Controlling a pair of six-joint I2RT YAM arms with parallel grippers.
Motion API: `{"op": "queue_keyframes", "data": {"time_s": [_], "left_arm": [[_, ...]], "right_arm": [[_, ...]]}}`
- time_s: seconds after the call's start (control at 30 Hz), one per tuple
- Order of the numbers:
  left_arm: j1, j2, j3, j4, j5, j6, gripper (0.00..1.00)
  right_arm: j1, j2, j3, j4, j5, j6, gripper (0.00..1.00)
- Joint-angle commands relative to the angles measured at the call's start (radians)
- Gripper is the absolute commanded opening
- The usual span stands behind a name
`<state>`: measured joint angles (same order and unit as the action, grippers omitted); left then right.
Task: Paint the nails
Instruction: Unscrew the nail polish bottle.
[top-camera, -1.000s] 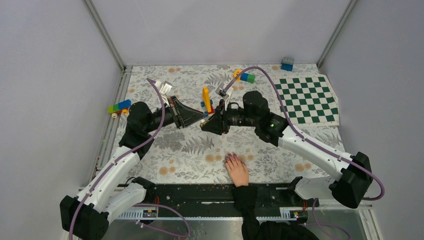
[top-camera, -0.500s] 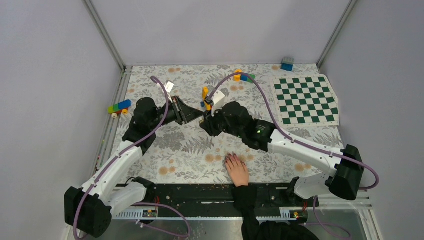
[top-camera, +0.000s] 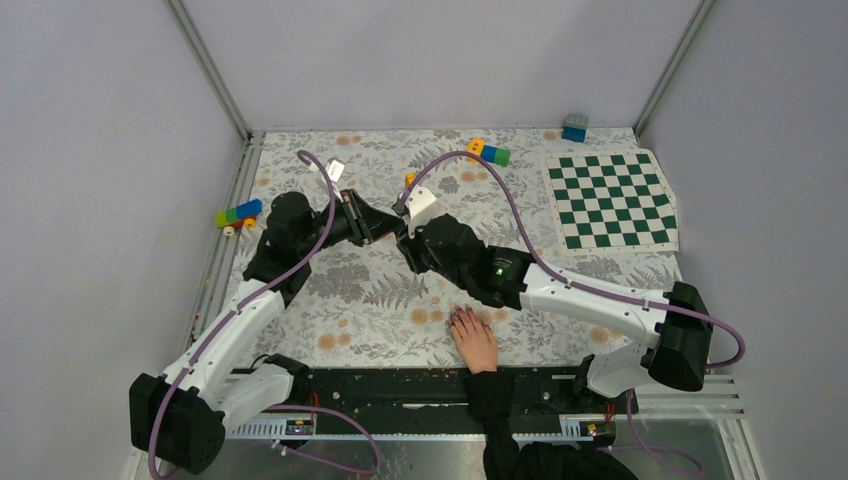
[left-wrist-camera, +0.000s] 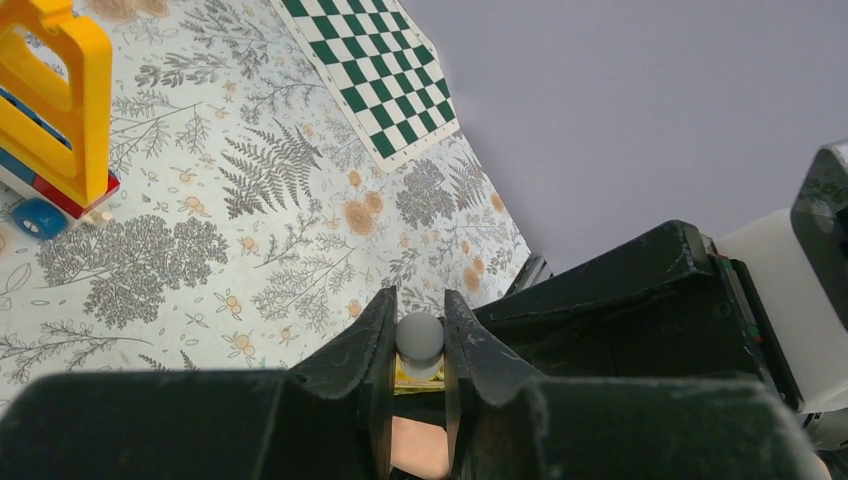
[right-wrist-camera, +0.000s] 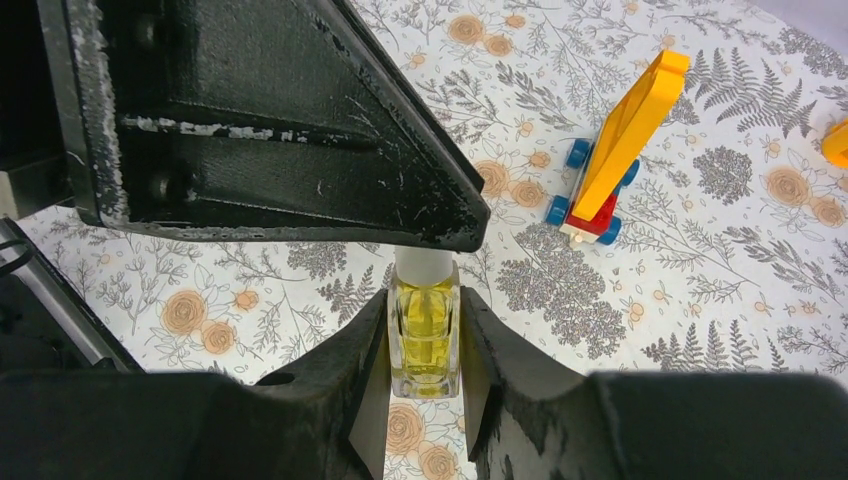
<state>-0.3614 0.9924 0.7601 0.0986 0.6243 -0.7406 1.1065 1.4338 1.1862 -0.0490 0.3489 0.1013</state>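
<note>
Clenched on a small yellow polish bottle (right-wrist-camera: 424, 350) with the right gripper (right-wrist-camera: 424, 310), pinching the glass body and keeping it upright in the wrist view. Clamped on the bottle's pale round cap (left-wrist-camera: 419, 338) with the left gripper (left-wrist-camera: 418, 318), coming in from the opposite side. Held nose to nose above the floral mat (top-camera: 370, 300), mid-table and a little left of centre. Probably meant to brace the body on one side and twist the cap off on the other, freeing the brush. No brush out, so no painting begun.

Nearer, at the mat's near edge: a pale human hand (top-camera: 474, 342) in a black sleeve, laid flat with fingers pointing far. Offering the nails (top-camera: 462, 316), dark purplish-red, well apart from the bottle. Likely parked there for easy reach.

Farther out: a yellow toy vehicle (right-wrist-camera: 610, 150) on blue wheels just beyond the grippers, a green checkerboard (top-camera: 612, 198) at far right, loose bricks (top-camera: 238, 213) at the left edge.

Against a second ago: joined grippers carried slightly lower. Right wrist turned, the arm now stretched across the mat close past the fingertips. Toy vehicle mostly hidden overhead. Same grip on both sides, same spot for the human hand.
</note>
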Motion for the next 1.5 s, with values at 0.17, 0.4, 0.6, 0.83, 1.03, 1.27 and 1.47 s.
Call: {"op": "queue_keyframes", "data": {"time_s": [0.17, 0.4, 0.6, 0.83, 1.03, 1.27, 1.47], "left_arm": [[0.011, -0.041, 0.042, -0.003, 0.119, 0.022, 0.52], [0.061, -0.129, 0.068, -0.080, 0.051, 0.109, 0.94], [0.101, -0.189, 0.080, -0.142, -0.031, 0.169, 0.97], [0.101, -0.282, 0.058, -0.023, 0.064, 0.209, 0.99], [0.101, -0.289, 0.023, 0.225, 0.319, 0.083, 0.99], [0.101, -0.262, 0.003, 0.368, 0.390, -0.022, 0.99], [0.101, -0.232, -0.002, 0.394, 0.405, -0.051, 0.99]], "right_arm": [[-0.022, -0.050, 0.003, 0.159, 0.130, -0.007, 0.00], [-0.023, -0.125, -0.058, 0.194, 0.135, -0.030, 0.00], [-0.050, -0.172, -0.072, 0.170, 0.038, -0.003, 0.00], [-0.244, -0.246, -0.134, 0.235, -0.528, 0.166, 0.00], [-0.337, -0.281, -0.156, 0.339, -0.867, 0.270, 0.00], [-0.346, -0.244, -0.137, 0.501, -1.182, 0.413, 0.00], [-0.346, -0.185, -0.116, 0.534, -1.269, 0.467, 0.00]]}}
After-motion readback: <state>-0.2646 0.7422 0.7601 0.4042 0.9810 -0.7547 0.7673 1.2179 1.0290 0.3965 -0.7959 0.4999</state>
